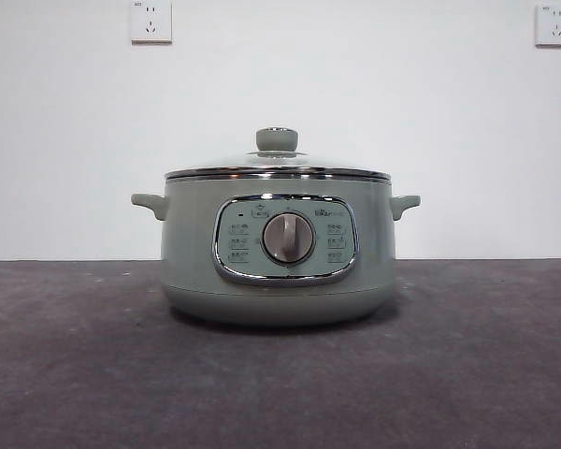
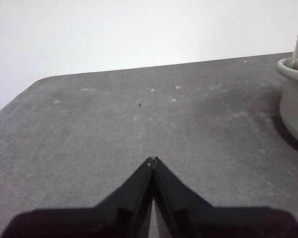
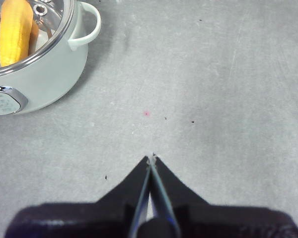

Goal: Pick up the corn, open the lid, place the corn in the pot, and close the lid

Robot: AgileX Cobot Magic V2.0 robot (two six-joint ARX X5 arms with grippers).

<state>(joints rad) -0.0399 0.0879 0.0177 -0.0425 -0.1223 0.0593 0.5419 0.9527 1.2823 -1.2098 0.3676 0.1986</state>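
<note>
- The corn [image 3: 15, 30] was seen inside the pot [image 1: 277, 271], under the glass of the lid [image 1: 277, 166].
- The lid was set flat on the pot's rim, its knob [image 1: 277, 139] upright in the middle.
- The pot was placed on the grey table [image 1: 75, 374], with its dial [image 1: 288, 238] turned to the front view.
- The left gripper [image 2: 153, 159] was held above bare table, beside the pot; its jaws were pressed together, nothing between them.
- The right gripper [image 3: 151, 157] was kept on the pot's other side, apart from it, jaws also pressed together and empty.
</note>
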